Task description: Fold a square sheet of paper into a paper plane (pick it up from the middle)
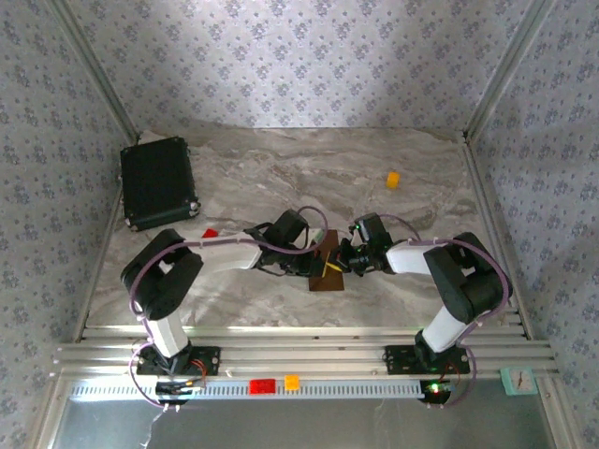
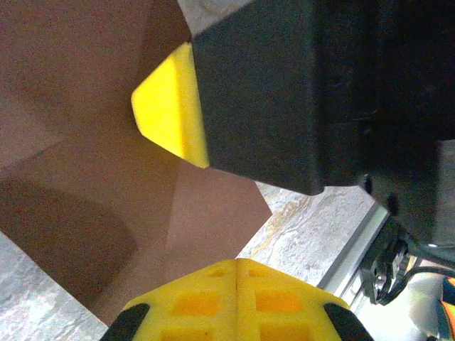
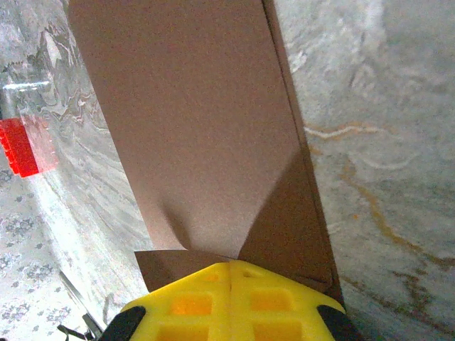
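Patterned wallpaper walls (image 1: 309, 56), marble tabletop (image 1: 281, 168)

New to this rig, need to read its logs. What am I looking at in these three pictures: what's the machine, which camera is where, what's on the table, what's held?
Two robot arms are bolted at the table's near edge. One picture looks down from above and behind them; the other two come from cameras on each wrist, with yellow fingers at the bottom. On the marble table lie a black case, a small orange block, a small red block and a partly folded dark brown paper sheet. The left hand and right hand meet over the sheet, both shut, the right's fingertips on the paper and the left's above it; whether the right hand pinches or only presses the paper is unclear.
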### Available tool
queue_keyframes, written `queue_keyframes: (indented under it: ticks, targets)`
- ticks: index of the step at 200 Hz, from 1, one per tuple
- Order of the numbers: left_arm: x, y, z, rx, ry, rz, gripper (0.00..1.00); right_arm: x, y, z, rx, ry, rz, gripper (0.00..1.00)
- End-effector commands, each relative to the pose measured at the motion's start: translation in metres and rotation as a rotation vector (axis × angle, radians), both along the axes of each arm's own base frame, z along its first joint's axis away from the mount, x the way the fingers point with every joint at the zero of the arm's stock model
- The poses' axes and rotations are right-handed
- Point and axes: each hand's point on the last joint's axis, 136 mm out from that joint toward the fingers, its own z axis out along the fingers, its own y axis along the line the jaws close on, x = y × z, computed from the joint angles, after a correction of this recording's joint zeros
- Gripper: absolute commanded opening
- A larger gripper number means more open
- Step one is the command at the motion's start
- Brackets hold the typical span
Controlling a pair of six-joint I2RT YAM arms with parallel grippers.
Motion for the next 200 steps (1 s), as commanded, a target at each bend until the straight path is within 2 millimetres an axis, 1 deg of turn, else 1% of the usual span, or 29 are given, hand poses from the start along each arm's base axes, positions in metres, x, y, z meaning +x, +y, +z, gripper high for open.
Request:
queue_keyframes:
  ticks: [1, 31, 72, 135, 155, 174, 200]
  targets:
    - [0.000, -0.009, 0.003, -0.034, 0.044, -0.021, 0.04, -0.036, -0.030, -0.045, -0.165, 0.163, -0.040, 0.00]
    - [-0.002, -0.008, -0.009, -0.016, 0.071, -0.027, 0.04, -0.036, -0.030, -0.045, -0.166, 0.162, -0.039, 0.00]
    - [-0.004, 0.004, -0.029, 0.028, 0.094, -0.007, 0.03, -0.038, -0.031, -0.045, -0.167, 0.165, -0.036, 0.00]
    - [-0.013, 0.016, -0.040, 0.064, 0.105, -0.006, 0.03, -0.038, -0.032, -0.046, -0.168, 0.167, -0.037, 0.00]
    - [-0.014, 0.022, -0.042, 0.081, 0.095, -0.001, 0.03, -0.039, -0.033, -0.046, -0.166, 0.170, -0.036, 0.00]
    - [-0.015, 0.024, -0.038, 0.079, 0.087, 0.001, 0.04, -0.040, -0.033, -0.046, -0.165, 0.172, -0.037, 0.00]
    - [-0.012, 0.021, -0.022, 0.048, 0.059, 0.000, 0.04, -0.040, -0.035, -0.046, -0.166, 0.171, -0.038, 0.00]
